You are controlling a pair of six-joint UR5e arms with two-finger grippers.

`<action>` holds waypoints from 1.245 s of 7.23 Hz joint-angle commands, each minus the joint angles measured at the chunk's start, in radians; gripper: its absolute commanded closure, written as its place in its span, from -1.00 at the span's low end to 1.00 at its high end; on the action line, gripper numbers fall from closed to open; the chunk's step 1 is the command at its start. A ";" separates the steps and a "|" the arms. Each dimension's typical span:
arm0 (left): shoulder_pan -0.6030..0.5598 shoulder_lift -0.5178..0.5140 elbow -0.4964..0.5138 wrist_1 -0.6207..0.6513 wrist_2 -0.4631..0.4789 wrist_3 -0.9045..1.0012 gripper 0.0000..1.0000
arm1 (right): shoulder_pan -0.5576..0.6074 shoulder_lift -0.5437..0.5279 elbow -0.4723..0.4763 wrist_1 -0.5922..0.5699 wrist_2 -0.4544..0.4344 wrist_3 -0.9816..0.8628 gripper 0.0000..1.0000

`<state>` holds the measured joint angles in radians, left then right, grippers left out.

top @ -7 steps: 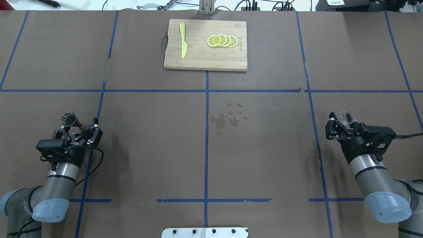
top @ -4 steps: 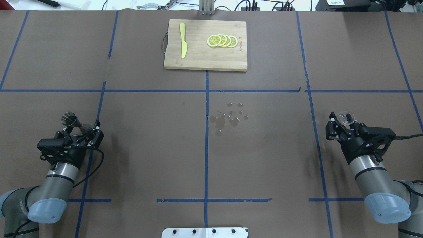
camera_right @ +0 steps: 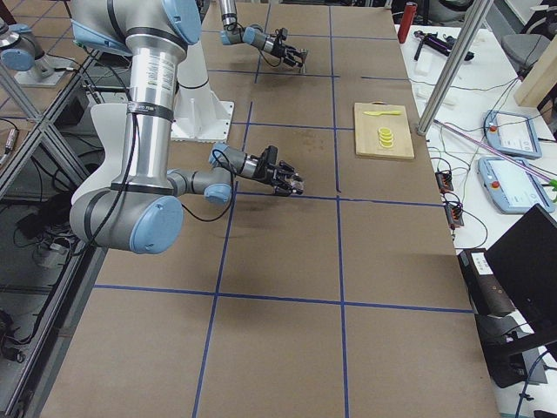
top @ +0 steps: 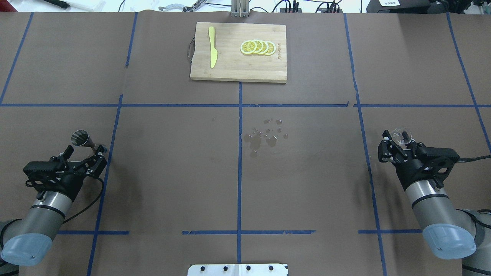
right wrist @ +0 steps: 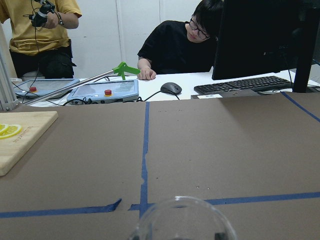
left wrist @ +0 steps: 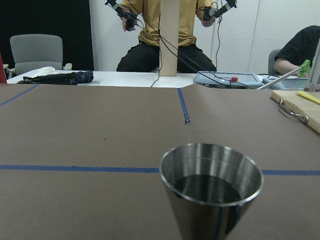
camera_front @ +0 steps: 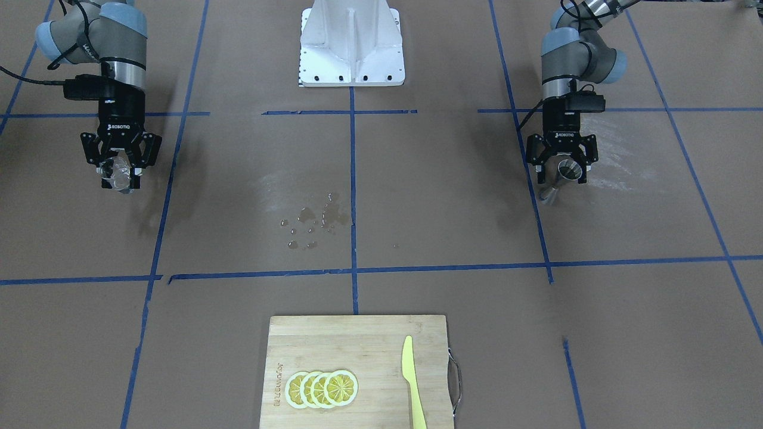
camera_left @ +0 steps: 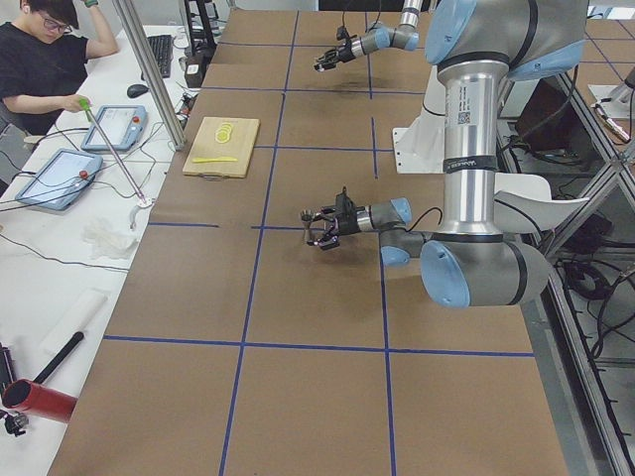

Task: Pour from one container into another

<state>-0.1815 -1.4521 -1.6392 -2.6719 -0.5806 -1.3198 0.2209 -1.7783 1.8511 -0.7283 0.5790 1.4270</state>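
Well to the left of the cutting board [top: 238, 69] and nearer the robot, the left gripper [top: 85, 151] is sitting low over the table [top: 172, 172]. Its jaws are spread wide and released, gripping nothing. The one steel jigger [top: 81, 138] is standing upright on the table just at the tips of those jaws, free of them, its open mouth facing up.

Straight out from the cutting board's near edge toward the robot, a scatter of wet drops [top: 264, 136] is lying on the table, between the two arms. The single cutting board is resting at the table's far edge. It is carrying one yellow knife [top: 212, 48] on its left part and four overlapping lemon slices [top: 257, 47] on its right.

Well to the right of the cutting board and nearer the robot, the right gripper [top: 397, 137] is hanging above the table. Its jaws are clenched on the one clear glass cup [top: 402, 133], holding it upright off the surface.
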 commanded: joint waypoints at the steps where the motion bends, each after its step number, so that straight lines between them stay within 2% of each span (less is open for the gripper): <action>1: 0.042 0.061 -0.079 0.001 -0.045 -0.001 -1.00 | -0.003 -0.001 -0.006 0.001 -0.005 0.001 1.00; 3: 0.060 0.111 -0.146 0.000 -0.105 -0.001 -1.00 | -0.015 -0.001 -0.028 0.006 -0.030 0.010 1.00; 5: 0.076 0.196 -0.246 -0.002 -0.172 -0.001 -1.00 | -0.034 0.000 -0.148 0.166 -0.054 0.007 1.00; 8: 0.088 0.263 -0.333 -0.002 -0.229 -0.003 -1.00 | -0.080 0.014 -0.187 0.170 -0.080 0.009 1.00; 9: 0.091 0.263 -0.335 -0.002 -0.229 -0.001 -1.00 | -0.092 0.014 -0.188 0.168 -0.083 0.007 1.00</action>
<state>-0.0949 -1.2013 -1.9580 -2.6741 -0.8003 -1.3214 0.1443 -1.7657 1.6681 -0.5603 0.5000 1.4353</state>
